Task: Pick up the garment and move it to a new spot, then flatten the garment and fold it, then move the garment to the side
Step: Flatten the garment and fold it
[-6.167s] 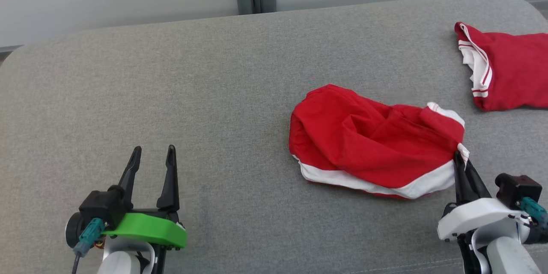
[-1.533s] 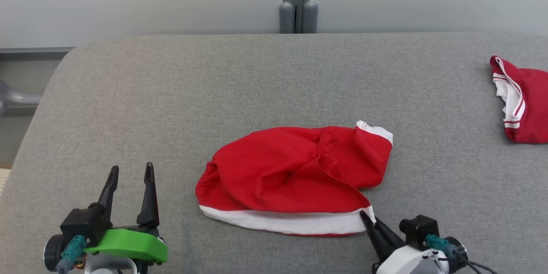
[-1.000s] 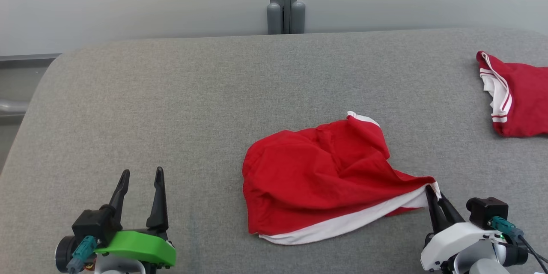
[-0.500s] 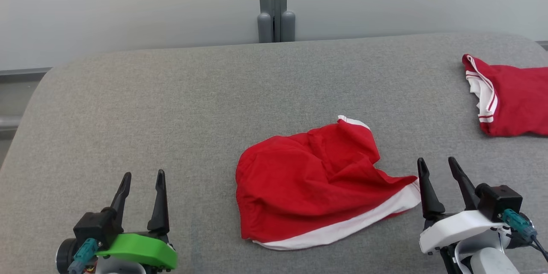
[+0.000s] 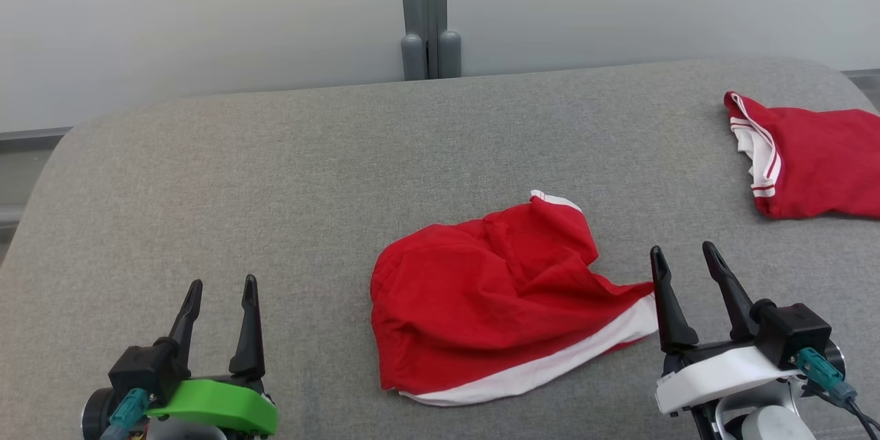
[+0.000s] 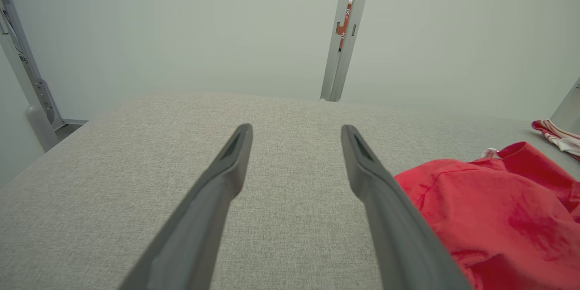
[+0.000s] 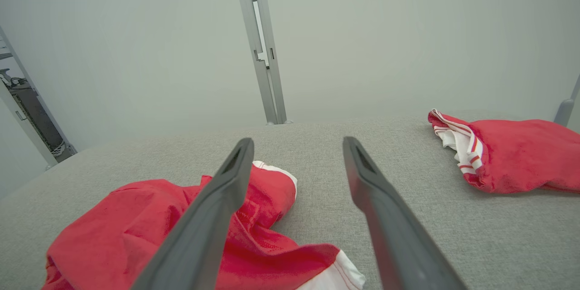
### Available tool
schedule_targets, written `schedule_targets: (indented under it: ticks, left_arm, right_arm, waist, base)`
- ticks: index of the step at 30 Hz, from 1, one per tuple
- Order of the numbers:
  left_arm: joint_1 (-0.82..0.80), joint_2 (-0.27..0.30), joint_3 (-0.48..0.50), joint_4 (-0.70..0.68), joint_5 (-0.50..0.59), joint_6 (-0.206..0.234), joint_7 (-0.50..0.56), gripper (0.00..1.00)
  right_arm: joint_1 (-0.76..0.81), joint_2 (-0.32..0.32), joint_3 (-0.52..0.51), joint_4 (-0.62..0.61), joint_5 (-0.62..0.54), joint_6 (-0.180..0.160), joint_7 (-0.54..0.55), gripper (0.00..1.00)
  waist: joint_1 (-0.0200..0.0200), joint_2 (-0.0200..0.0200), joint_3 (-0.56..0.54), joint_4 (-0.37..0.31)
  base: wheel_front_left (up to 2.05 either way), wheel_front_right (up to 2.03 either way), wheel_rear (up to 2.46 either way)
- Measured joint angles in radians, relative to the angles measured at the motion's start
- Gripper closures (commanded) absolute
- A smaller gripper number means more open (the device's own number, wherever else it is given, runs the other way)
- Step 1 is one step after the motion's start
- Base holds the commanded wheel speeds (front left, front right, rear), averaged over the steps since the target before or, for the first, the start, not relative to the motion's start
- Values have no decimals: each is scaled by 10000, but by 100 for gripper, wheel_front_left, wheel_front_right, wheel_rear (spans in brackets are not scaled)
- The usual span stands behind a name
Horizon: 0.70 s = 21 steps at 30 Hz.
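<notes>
Red garment lies crumpled. Right pincer, fingers apart, empty, just right of it; left pincer, apart, well left.

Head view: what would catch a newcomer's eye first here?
A crumpled red garment with a white hem lies in the middle of the grey fabric surface. A second red garment lies at its far right edge. Both arms' jaws stand open at the lower corners.

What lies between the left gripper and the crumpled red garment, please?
Just bare grey upholstery between the left gripper and the crumpled red garment, as the head view shows.
</notes>
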Motion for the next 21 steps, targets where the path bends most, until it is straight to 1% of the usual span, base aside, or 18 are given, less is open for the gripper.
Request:
schedule_targets:
  ticks: [12, 21]
  left_arm:
    - [158, 17, 360, -322, 157, 0, 0, 0]
    - [231, 27, 372, -525, 255, 0, 0, 0]
  right_arm:
    - [181, 77, 46, -265, -209, 0, 0, 0]
    - [232, 109, -23, -322, -314, 0, 0, 0]
  waist:
    - [0, 0, 29, -27]
    - [0, 0, 0, -39]
  base:
    - [0, 0, 0]
    - [0, 0, 0]
